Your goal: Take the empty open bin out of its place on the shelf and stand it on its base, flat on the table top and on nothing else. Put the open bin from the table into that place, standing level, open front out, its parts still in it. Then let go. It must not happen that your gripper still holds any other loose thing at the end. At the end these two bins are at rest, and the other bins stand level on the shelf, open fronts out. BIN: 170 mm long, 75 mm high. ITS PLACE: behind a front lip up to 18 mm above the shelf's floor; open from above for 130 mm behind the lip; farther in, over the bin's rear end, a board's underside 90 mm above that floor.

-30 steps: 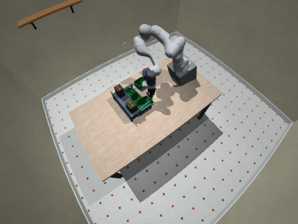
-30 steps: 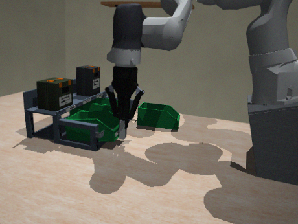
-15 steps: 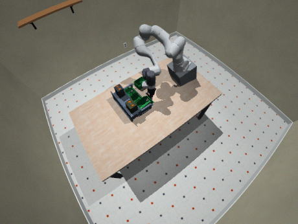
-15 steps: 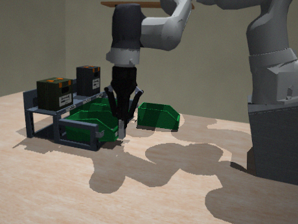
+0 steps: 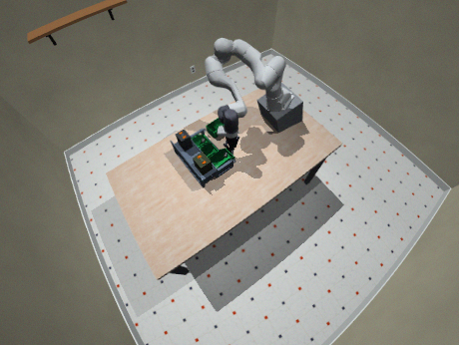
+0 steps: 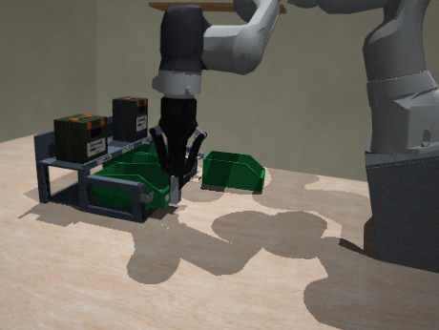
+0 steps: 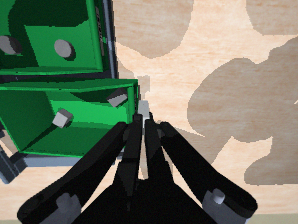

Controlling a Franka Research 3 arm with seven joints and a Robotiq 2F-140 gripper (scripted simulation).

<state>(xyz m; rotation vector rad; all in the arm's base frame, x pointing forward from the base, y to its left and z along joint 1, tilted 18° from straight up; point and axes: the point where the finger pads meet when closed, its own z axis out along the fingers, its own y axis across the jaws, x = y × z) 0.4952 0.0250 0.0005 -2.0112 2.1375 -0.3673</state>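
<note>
- The gripper (image 5: 230, 147) (image 6: 175, 190) (image 7: 143, 107) has its fingers together, holding nothing, close by the front of the end bin (image 5: 223, 158) (image 6: 159, 196) (image 7: 91, 112).
- This bin sits in the shelf (image 5: 203, 182) (image 6: 83, 191) (image 7: 60, 161), with grey parts (image 7: 62, 119) inside.
- From above, the lone bin (image 5: 216, 128) (image 6: 233, 170) is on the worktop (image 5: 165, 214) (image 6: 143, 305) (image 7: 150, 30), at gripper's eleven o'clock.

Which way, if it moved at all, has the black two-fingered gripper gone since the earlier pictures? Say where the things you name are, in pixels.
Yes, slightly: in the exterior view the gripper (image 5: 231, 150) (image 6: 176, 189) (image 7: 143, 107) has shifted left, toward the grey, open-framed shelf (image 6: 138, 203) (image 7: 60, 161).
</note>
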